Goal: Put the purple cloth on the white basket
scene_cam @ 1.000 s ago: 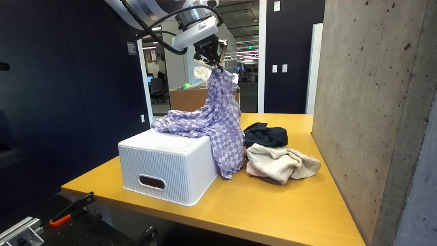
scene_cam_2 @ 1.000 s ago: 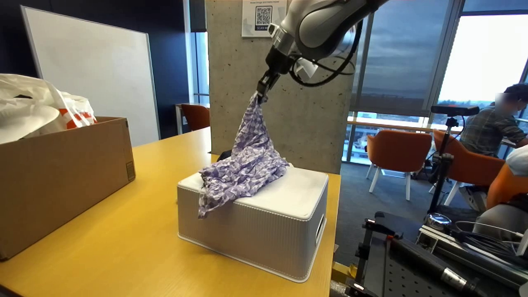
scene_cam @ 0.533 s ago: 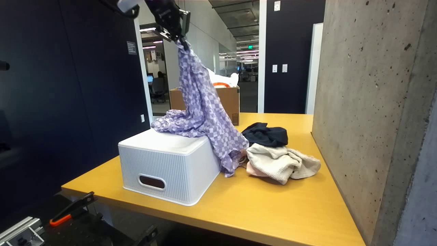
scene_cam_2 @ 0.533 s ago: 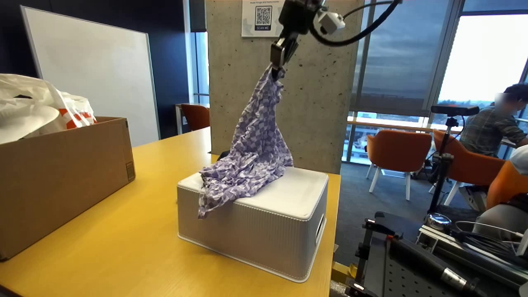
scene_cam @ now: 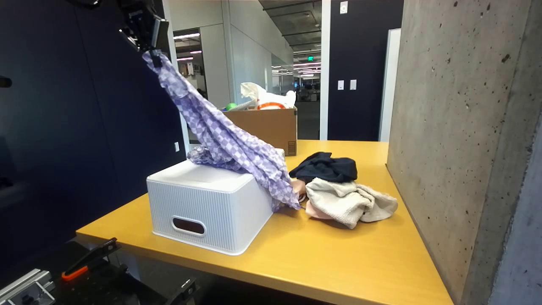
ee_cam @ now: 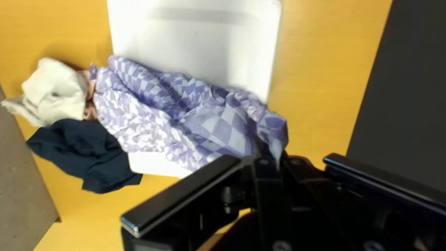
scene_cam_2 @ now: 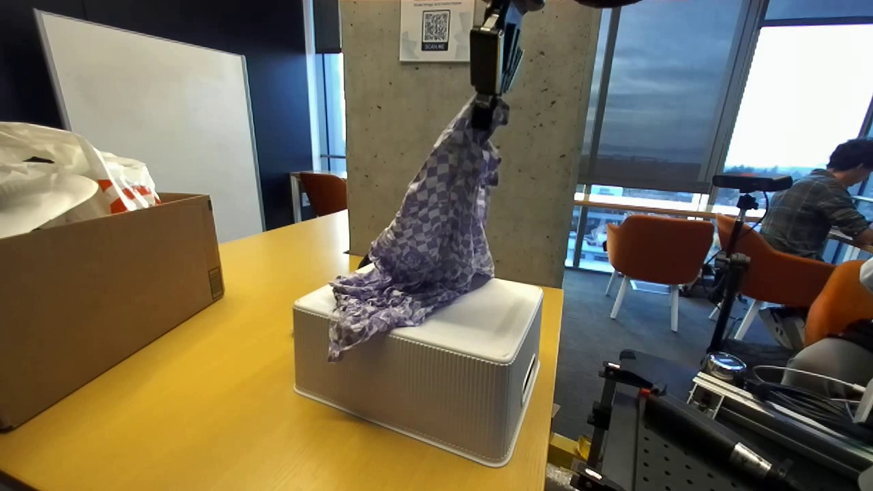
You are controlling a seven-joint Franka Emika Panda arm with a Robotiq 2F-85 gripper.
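The purple cloth (scene_cam: 245, 148) is thin, matt fabric, crinkled all over. The basket (scene_cam: 214, 207) looks like white plastic, finely ribbed on its walls and smooth on top. The gripper (scene_cam_2: 483, 112) is black, hard and partly glossy, with a metallic shine along its edges. The beige cloth (scene_cam: 338, 201) has a nubbly, towel-like texture; the dark cloth (scene_cam: 332, 168) is soft-looking and matt. The table (scene_cam: 338, 254) is smooth, faintly wood-grained, with a slight sheen. The box (scene_cam_2: 109, 300) is dull cardboard, the bag (scene_cam_2: 75, 150) thin, wrinkled plastic, the column (scene_cam: 461, 106) rough, pitted concrete.
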